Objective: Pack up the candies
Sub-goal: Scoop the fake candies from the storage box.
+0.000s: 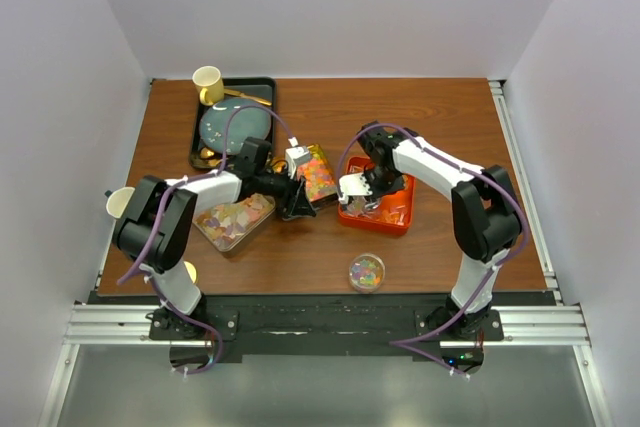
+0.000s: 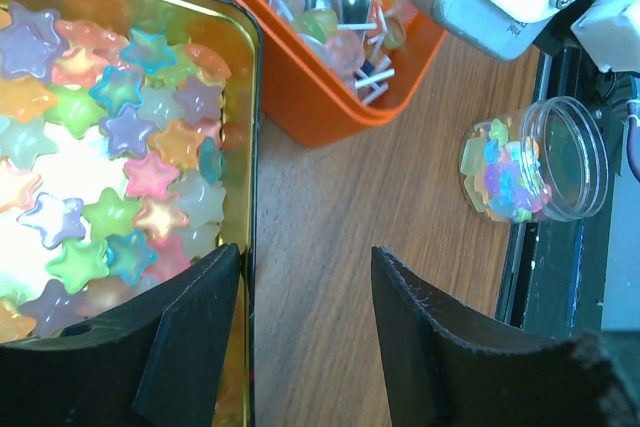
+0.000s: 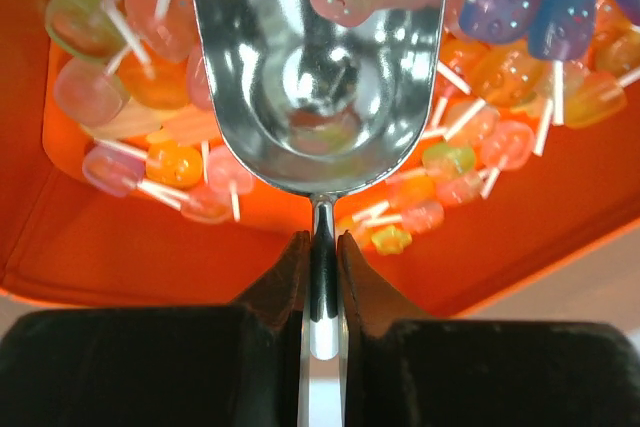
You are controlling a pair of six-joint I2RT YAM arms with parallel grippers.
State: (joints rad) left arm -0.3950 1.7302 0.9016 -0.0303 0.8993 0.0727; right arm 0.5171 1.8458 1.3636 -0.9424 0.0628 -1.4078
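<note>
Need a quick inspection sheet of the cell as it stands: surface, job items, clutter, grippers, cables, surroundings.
Surface: brown wooden table.
Job's things: star candies in gold tin; lollipops in orange bin; pastel candies near the left arm; small clear jar holding some candies.
Clutter: black tray with yellow cup and teal plate; paper cup at the left edge.
Grippers: left gripper open, fingers either side of the tin's rim; right gripper shut on metal scoop, its bowl in the bin.
Cables: purple cables along both arms.
Surroundings: white walls; aluminium rails.
</note>
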